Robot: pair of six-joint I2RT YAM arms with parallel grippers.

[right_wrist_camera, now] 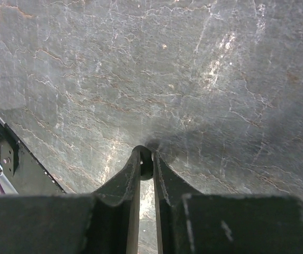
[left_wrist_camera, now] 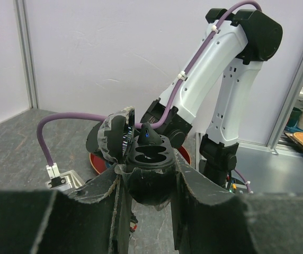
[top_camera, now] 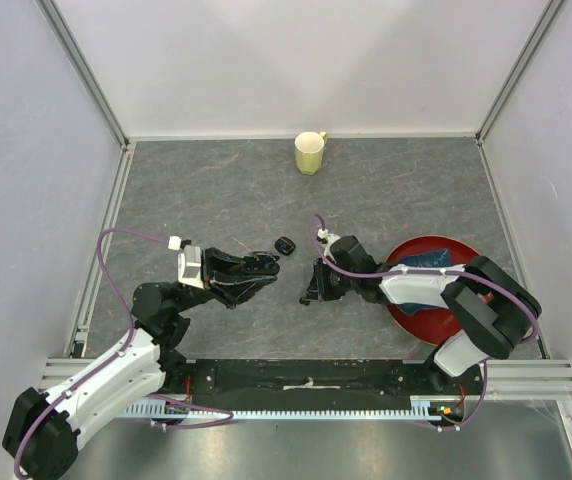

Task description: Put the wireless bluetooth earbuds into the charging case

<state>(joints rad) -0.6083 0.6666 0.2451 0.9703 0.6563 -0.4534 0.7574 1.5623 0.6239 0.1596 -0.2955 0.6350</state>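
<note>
Quick head count from where I'm standing: two arms, one mug, one plate, one charging case, and two little black bits I can pick out for sure.

The left gripper [top_camera: 263,265], left of centre in the overhead view, is clamped tight on the charging case [left_wrist_camera: 150,185]. In the left wrist view the case sits in the middle of the frame, squeezed between both fingers [left_wrist_camera: 114,185] with its two wells facing up. A dark pointed bit with a tiny blue light [left_wrist_camera: 147,135] sticks up at its far rim; I can't tell if that's a lid or a bud.

The right gripper [top_camera: 311,292], just right of centre, points down at the table. In its wrist view the fingertips [right_wrist_camera: 134,172] are nearly together, nipping a small round black piece that looks like an earbud [right_wrist_camera: 146,165], right on the surface.

One more loose black piece [top_camera: 285,245] lies on the table just above the two grippers, touching neither.

The yellow-green mug [top_camera: 310,152] stands alone at the top centre, by the back wall. The red plate [top_camera: 416,322] is at the right, half under the right arm, with something blue [top_camera: 428,262] on it.

The table [top_camera: 216,190] is grey and marbled like stone, boxed in by pale panels on aluminium posts.
</note>
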